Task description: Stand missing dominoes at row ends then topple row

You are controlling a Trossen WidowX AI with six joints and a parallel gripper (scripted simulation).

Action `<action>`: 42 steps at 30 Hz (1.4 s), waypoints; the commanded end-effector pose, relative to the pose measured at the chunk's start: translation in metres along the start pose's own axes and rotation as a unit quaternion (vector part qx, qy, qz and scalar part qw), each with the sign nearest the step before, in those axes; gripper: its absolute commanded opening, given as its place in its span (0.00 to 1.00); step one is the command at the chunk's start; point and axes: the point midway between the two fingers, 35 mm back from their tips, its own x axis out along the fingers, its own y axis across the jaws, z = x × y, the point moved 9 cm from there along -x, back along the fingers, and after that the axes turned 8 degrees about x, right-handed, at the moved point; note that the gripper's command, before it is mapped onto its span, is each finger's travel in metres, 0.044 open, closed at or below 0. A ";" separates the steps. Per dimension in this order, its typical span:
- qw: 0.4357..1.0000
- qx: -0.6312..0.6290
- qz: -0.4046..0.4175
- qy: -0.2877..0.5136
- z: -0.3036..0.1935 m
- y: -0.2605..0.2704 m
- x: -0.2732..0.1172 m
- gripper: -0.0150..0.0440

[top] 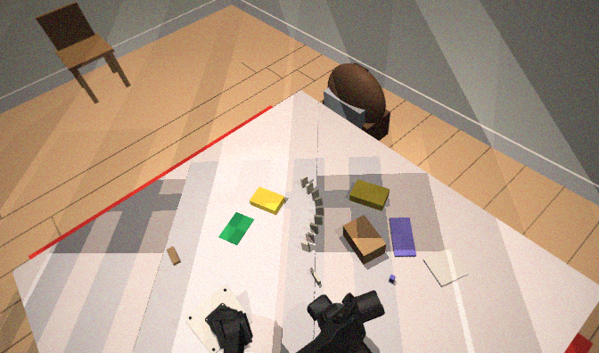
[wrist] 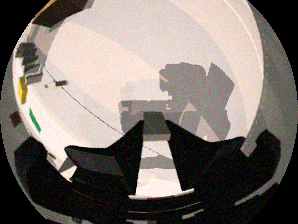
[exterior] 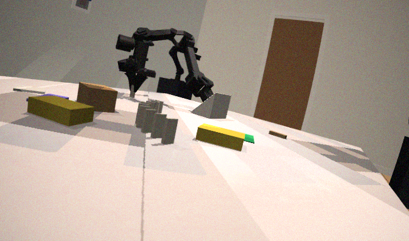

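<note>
A curved row of several grey dominoes (top: 318, 220) (exterior: 157, 125) stands upright mid-table; part of it shows at the left edge of the wrist view (wrist: 33, 74). My gripper (exterior: 132, 89) (wrist: 154, 123) is shut on a grey domino (exterior: 132, 94) (wrist: 156, 120), which is upright at the table surface, apart from the row, beyond its arm-side end. In the top view the arm hides this domino and the fingertips. No other loose domino can be made out for certain.
A small thin object (top: 315, 277) (wrist: 56, 84) lies between row and gripper. Yellow blocks (top: 266, 200) (top: 369, 194), a brown box (top: 364, 239), a purple slab (top: 402, 234) and a green slab (top: 236, 228) flank the row. A grey wedge (exterior: 220, 106) stands near the arm's base.
</note>
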 end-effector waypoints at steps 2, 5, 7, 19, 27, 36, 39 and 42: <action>0.998 0.017 0.009 -0.058 -0.004 -0.001 -0.064 0.44; 0.995 0.025 0.020 -0.091 -0.017 -0.004 -0.102 0.44; 0.994 0.028 0.024 -0.105 -0.024 -0.007 -0.117 0.44; 0.992 -0.024 0.048 -0.112 -0.009 0.016 -0.122 0.44; 0.986 -0.137 0.055 -0.076 0.029 0.106 -0.127 0.44; 0.972 -0.232 0.030 -0.032 0.036 0.213 -0.127 0.44; 0.966 -0.256 0.011 -0.014 0.030 0.254 -0.124 0.44; 0.964 -0.266 0.002 -0.006 0.026 0.271 -0.122 0.44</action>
